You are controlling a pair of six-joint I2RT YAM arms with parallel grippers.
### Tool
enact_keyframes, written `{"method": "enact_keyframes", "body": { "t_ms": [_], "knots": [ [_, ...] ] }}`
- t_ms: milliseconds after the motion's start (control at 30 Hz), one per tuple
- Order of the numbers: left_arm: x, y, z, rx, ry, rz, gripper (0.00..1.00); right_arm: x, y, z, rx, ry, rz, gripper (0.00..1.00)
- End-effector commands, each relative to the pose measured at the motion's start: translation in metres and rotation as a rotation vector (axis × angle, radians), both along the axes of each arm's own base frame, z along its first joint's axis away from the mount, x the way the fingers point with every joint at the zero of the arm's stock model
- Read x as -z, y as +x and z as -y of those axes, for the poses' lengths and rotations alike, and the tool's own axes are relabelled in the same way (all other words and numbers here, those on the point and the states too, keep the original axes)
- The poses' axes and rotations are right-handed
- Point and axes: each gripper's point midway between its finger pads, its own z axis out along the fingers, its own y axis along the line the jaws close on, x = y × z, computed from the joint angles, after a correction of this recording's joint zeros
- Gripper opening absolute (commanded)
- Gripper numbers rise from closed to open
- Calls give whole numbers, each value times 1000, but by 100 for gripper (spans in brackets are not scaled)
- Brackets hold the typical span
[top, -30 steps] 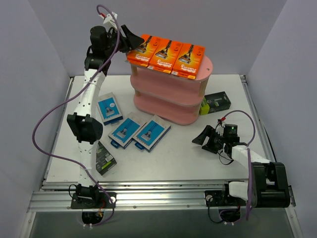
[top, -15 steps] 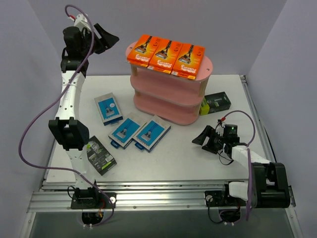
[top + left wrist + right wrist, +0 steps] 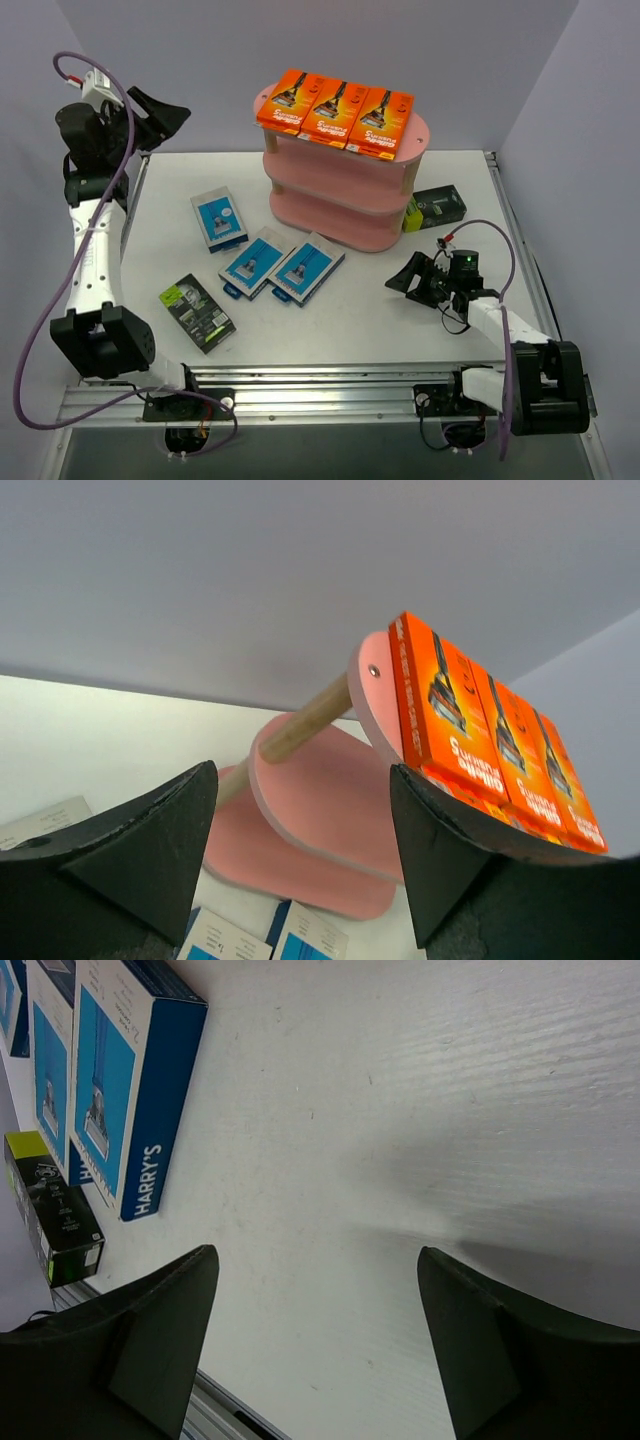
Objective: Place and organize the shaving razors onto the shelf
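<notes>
As the overhead camera is seeing it: two arms are reaching over a white table [image 3: 380, 320], and a pink three-tier shelf [image 3: 335, 185] is standing at the back, centre of the frame.
Left arm: it is rising tall along the left edge of the frame, elbow low, wrist bending over at the upper left.
Left gripper [image 3: 170, 110]: it is hanging high in the air, pointing right toward the shelf's top board, well apart from it; its jaws are standing spread and are carrying nothing.
Left wrist view: the orange packs [image 3: 480, 740] are showing at the right, on the top board, above a pale wooden post [image 3: 300, 725].
Right arm: it is lying low, stretching from the lower right corner toward the frame's centre.
Right gripper [image 3: 403, 276]: it is hovering just over the table, pointing left, jaws parted and holding nothing.
Orange packs [image 3: 336, 105]: three are lying side by side on the top board.
Blue-and-white packs [image 3: 253, 262]: three are lying flat on the table, left of and in front of the shelf.
Black-and-lime packs: one [image 3: 197, 312] is lying at the lower left of the table; another [image 3: 435, 208] is resting just beside the shelf's right end.
Right wrist view: a blue-and-white pack [image 3: 120, 1100] is filling the upper left, and a black-and-lime pack [image 3: 55, 1210] is lying below it.
</notes>
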Motion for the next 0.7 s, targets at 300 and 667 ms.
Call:
{"method": "enact_keyframes", "body": {
  "t_ms": [300,667],
  "knots": [
    [74,-132,36,80,17,-51,36,-17,3,-7,-19,-12,36,76],
    [162,-168,62,207,-123,-182,22,-55,5,-26,-15,-11,116,76]
  ]
}}
